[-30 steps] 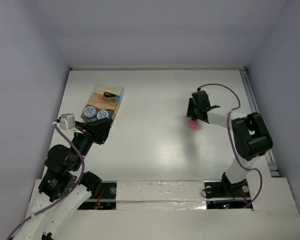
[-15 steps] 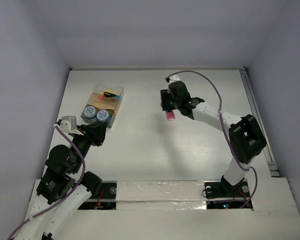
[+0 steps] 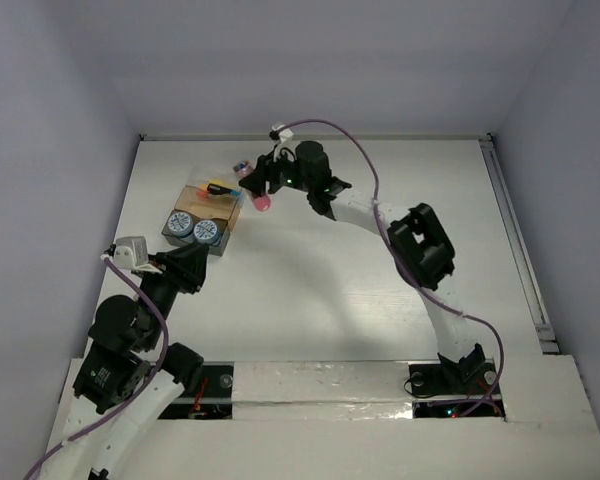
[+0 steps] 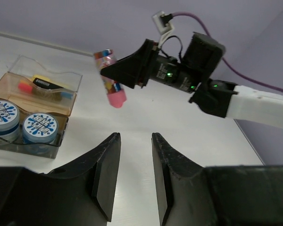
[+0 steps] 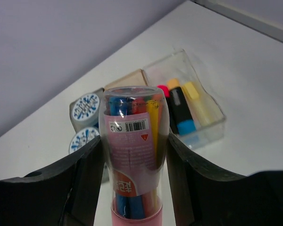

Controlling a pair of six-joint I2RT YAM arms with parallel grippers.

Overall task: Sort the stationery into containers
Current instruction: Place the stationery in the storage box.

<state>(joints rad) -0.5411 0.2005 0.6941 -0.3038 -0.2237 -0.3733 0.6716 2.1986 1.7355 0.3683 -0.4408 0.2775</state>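
Your right claw [image 3: 262, 180], clamped on the pink tube [image 5: 132, 136], has swung leftward across the table [image 3: 310, 290] to hover by the boxes [image 3: 208, 205]. Left claw [image 4: 134, 141] apart, empty, nearby. Drop likely next.

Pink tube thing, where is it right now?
In the top view, the pink tube is held in the air by the right gripper, toward the far left, just right of the clear box.

A pink translucent tube [image 3: 252, 185] hangs tilted, cap-down, beside the clear plastic box [image 5: 203, 77] of short markers [image 5: 179, 110]; two round blue-and-white tubs [image 3: 179, 222] sit alongside, seemingly boxed.
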